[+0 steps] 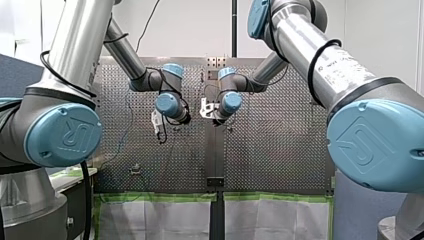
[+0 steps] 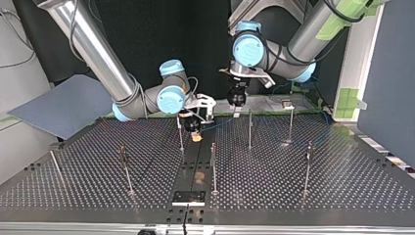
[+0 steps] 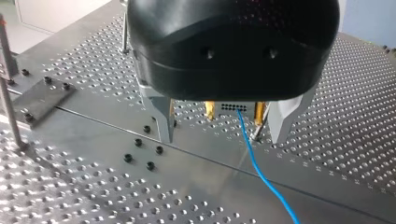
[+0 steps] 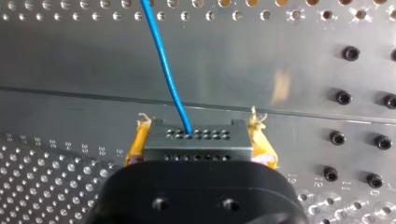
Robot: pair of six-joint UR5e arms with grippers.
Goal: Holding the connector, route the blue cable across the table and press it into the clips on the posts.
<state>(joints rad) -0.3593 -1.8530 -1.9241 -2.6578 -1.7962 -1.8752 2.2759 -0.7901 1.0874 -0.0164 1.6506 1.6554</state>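
My right fingers point(image 4: 134, 148) are squeezing tight on the grey connector point(image 4: 198, 140), with one yellow pad on each side. The connector is hanging just over the worktop point(image 4: 289, 60), near its middle. The cable point(image 4: 164, 70) is coming out of the connector's face with the little holes and running straight away from these fingers. It is blue, thin and smooth, with a soft bend. My left fingers point(image 3: 161, 119) are hanging close by, wide open and holding nothing, and the connector is showing in the gap between them, a little ahead. So I think the right arm is the one to pull the cable along. Farther off, thin posts point(image 2: 250, 129) are standing on the worktop, and as far as I can tell the cable is not in their clips yet.
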